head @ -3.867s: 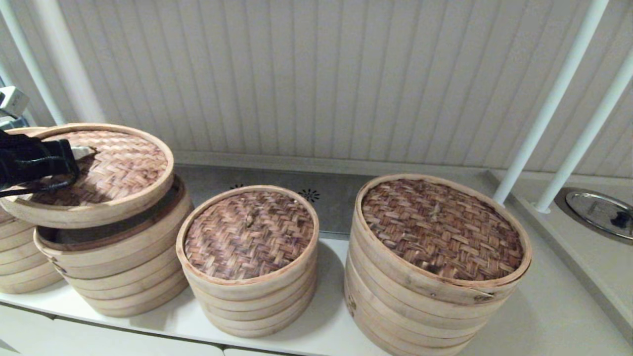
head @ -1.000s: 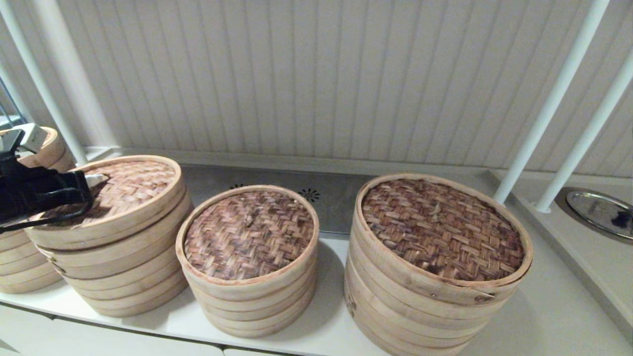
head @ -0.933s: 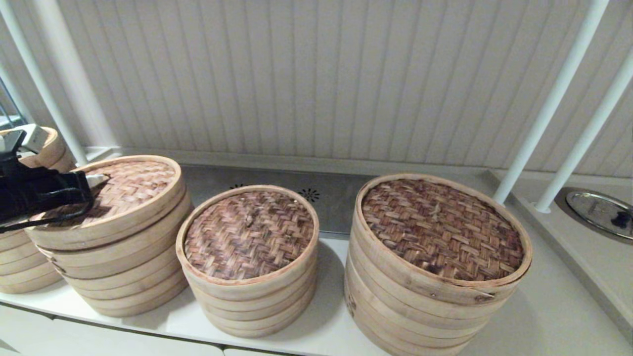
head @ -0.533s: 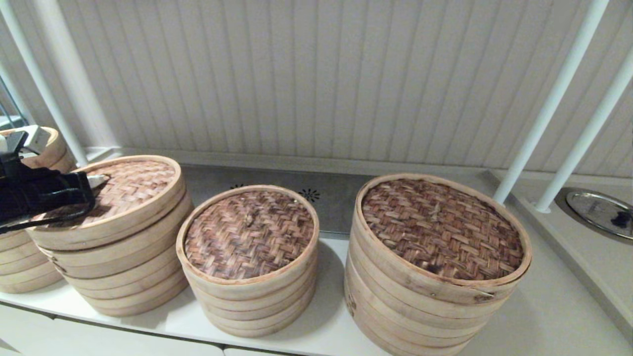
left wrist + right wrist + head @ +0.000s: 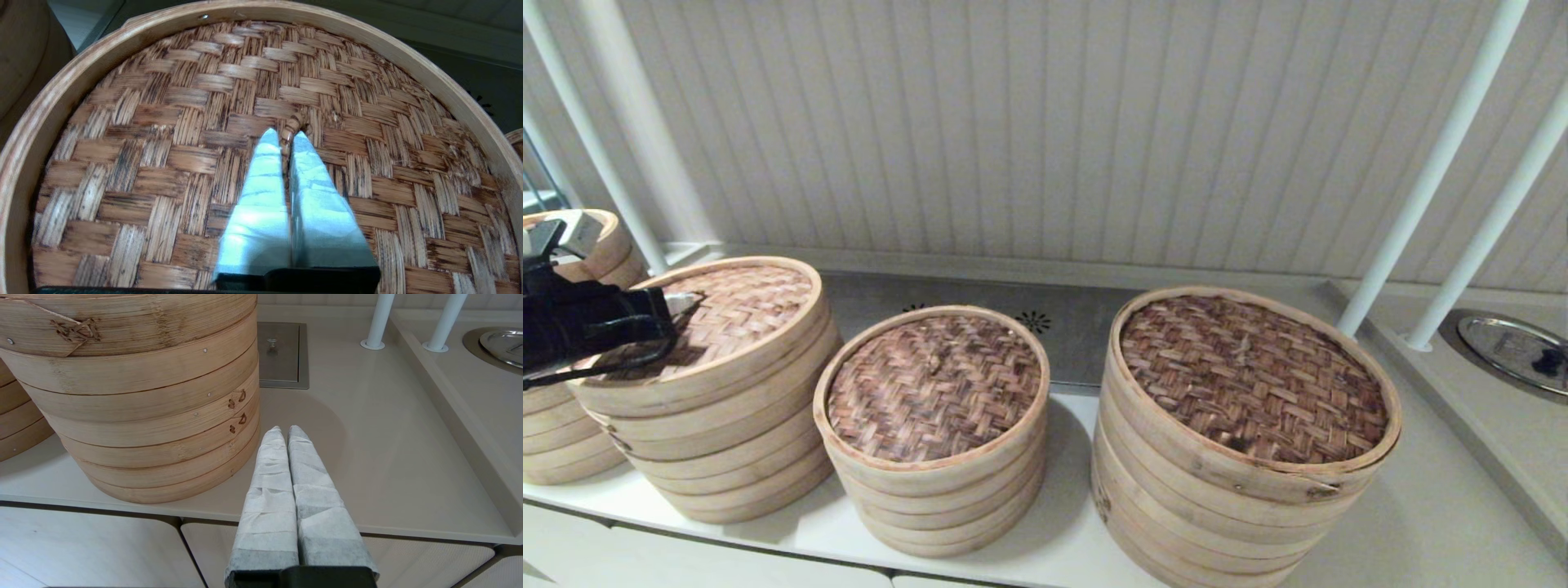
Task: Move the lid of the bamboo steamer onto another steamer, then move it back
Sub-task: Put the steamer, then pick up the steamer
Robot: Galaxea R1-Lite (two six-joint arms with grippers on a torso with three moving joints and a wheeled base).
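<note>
The bamboo steamer lid (image 5: 739, 314), tan herringbone weave in a pale rim, lies flat on top of the left steamer stack (image 5: 719, 441). My left gripper (image 5: 682, 302) reaches over it from the left. In the left wrist view this left gripper (image 5: 286, 136) is shut on the lid's small loop handle (image 5: 291, 127), at the middle of the weave (image 5: 163, 163). The smallest steamer (image 5: 935, 384), with a reddish-brown woven top, stands just right of that stack. My right gripper (image 5: 284, 430) is shut and empty, low by the counter's front edge.
The widest, tallest steamer (image 5: 1245, 384) stands at the right, its side (image 5: 135, 396) close to my right gripper. More steamer rings (image 5: 560, 441) sit at the far left. White poles (image 5: 1429, 175) and a round metal plate (image 5: 1515, 351) are at the right.
About four seconds ago the lid hung tilted above the left stack in my left gripper; now it rests flat on that stack. Over the last second nothing visibly moved.
</note>
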